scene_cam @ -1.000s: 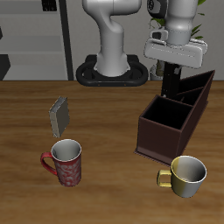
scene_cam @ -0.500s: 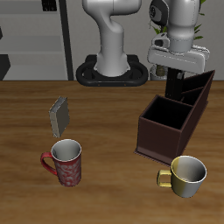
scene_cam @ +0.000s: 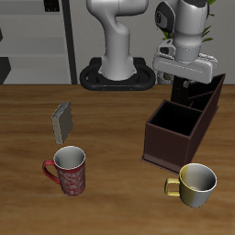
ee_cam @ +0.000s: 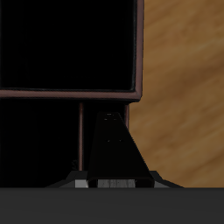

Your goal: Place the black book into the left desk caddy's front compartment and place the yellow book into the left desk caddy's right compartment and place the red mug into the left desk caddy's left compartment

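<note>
My gripper (scene_cam: 186,84) is shut on the black book (ee_cam: 111,144) and holds it upright, low over the narrow sections at the back of the dark brown left desk caddy (scene_cam: 170,151). Only the lower end of the book is hidden behind the caddy's walls in the exterior view. In the wrist view its lower end hangs over the narrow section between the thin divider and the caddy's outer right wall. The grey-tan yellow book (scene_cam: 62,121) stands on the table far from the caddy. The red mug (scene_cam: 68,171) stands upright in front of that book.
A pale yellow-cream mug (scene_cam: 195,184) stands just in front of the caddy, near the table's front edge. The robot's base (scene_cam: 117,73) is at the back of the table.
My gripper has come down toward the caddy with the black book, so less of the book shows below the hand. The mugs and the yellow book have not moved.
</note>
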